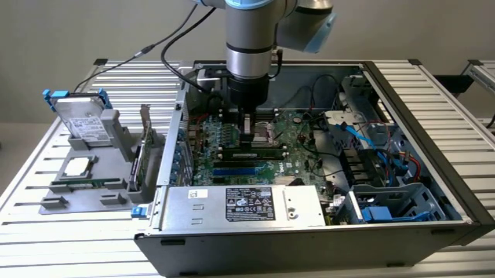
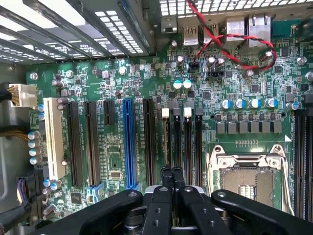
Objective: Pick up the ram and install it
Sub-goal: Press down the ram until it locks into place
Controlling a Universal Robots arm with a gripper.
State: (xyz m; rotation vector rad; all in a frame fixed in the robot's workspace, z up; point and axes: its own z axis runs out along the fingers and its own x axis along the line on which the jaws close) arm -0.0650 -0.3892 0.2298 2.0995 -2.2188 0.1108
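Fingertips (image 2: 166,174) drawn tight together, no gap between them and nothing seen pinched there. Belong to the gripper (image 2: 172,172), poised low over the row of narrow black memory slots (image 2: 188,147) beside the CPU socket (image 2: 247,181). Probably closed like this to make one slim, stiff point, narrow enough to work among the close-set slots without snagging their latches.

Seen from outside, gripper (image 1: 247,136) pointing straight down into the open case (image 1: 433,116), wrist vertical, likely so that any push goes squarely into the board and not sideways.

Just below the tips, in the exterior view: the ram (image 1: 251,154), standing on its long edge across the motherboard (image 1: 309,139), level and parallel with the blue slot (image 1: 232,171) nearer the camera. Looks to be sitting in a slot, not lying loose. Cannot tell whether fully latched, nor whether the tips touch its top edge.

Further out, at the exterior view's left and close beside the case: a grey parts stand (image 1: 85,179) carrying a hard drive (image 1: 83,123), with a taller green expansion card (image 1: 143,153) upright beside it. Presumably arranged there to keep each part upright and within reach.
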